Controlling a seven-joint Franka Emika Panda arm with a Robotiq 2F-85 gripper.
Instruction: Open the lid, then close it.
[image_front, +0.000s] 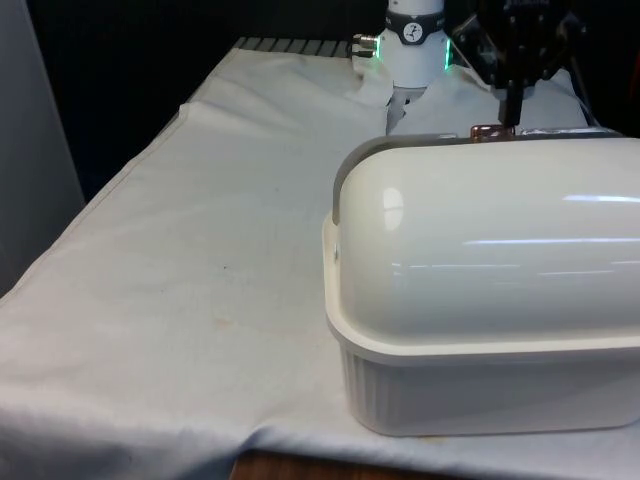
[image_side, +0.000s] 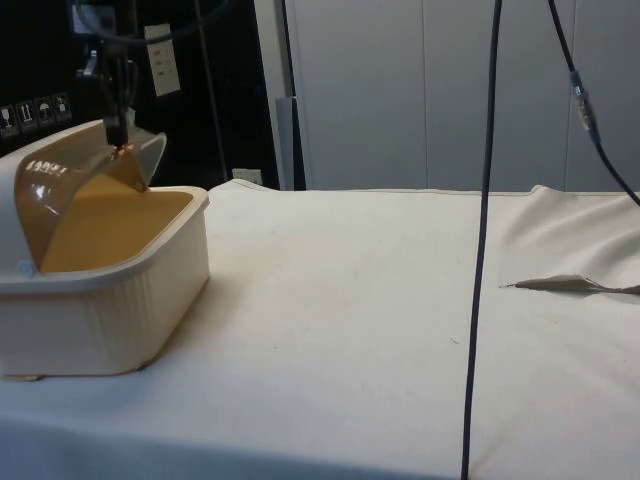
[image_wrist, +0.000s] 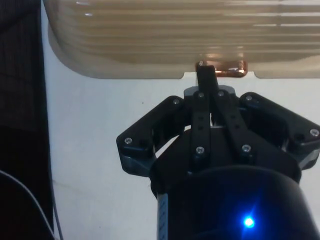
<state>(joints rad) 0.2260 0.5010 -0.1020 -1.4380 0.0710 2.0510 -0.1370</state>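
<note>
1. Now, in the front view, you see the bread box (image_front: 480, 300) standing on the desk (image_front: 180, 300) at the front view's right, near the camera, with its back turned towards you. Its cream, rounded lid (image_front: 490, 230) covers the top, and the ribbed base (image_front: 480, 395) sits under it on the white cloth. Beyond the box, the black pincer (image_front: 508, 122) hangs over the lid's far edge, its tips at a small copper-coloured handle (image_front: 490, 131).

2. From the side view, you find the bread box (image_side: 100, 290) at that picture's left, on the white cloth of the desk (image_side: 380, 300). The lid (image_side: 80, 175) is rolled partly back, a translucent amber curve above the open interior, and the front of the base (image_side: 150, 290) shows its ribs. The pincer (image_side: 118, 135) comes down from above and meets the lid's front edge at the handle (image_side: 127, 150). A dark cable (image_side: 485, 230) hangs across the picture nearer to the camera.

3. At the wrist view, you look down past the pincer (image_wrist: 207, 75) onto the lid's edge (image_wrist: 150, 70), ribbed and translucent. The fingers (image_wrist: 206, 80) stand narrow, drawn close together, their tips touching the copper-coloured handle (image_wrist: 230, 67) at a notch in the lid's rim. Whether they actually clamp the handle, you cannot tell. White cloth lies beneath.
</note>
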